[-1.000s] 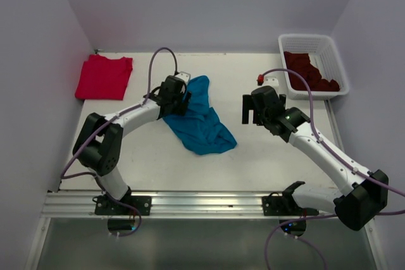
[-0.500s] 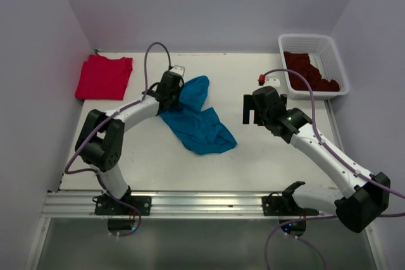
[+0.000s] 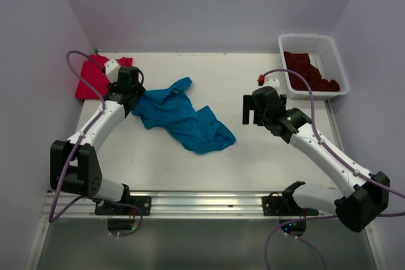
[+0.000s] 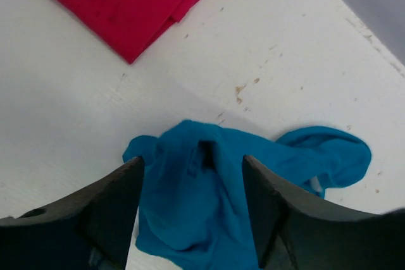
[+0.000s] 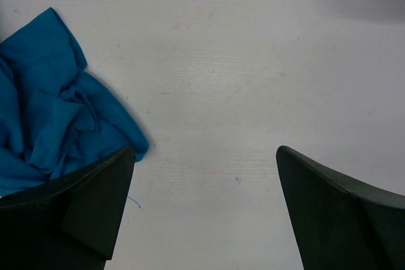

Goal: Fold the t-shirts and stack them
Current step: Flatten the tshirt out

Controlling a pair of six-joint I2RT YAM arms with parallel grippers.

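While the right gripper [image 3: 253, 110] hangs wide open and empty at mid-right of the top view, the left gripper [image 4: 193, 169] is above the teal t-shirt [image 3: 183, 118], jaws open over a bunched edge, rest crumpled at centre frame. Risk: a one-point pull just drags the wad, or the cloth slips free. Farther, upper left, the folded red t-shirt [image 3: 88, 80] lies close; a sweep could muss it. Maroon t-shirts [image 3: 310, 71] wait in the basket [image 3: 335, 55], upper right.

My fingers [image 4: 104, 210]: black | loose shirt [image 3: 183, 118]: teal blue | folded shirt [image 3: 95, 79]: bright red | basket [image 3: 313, 37]: white | basket shirts [image 3: 310, 73]: dark maroon
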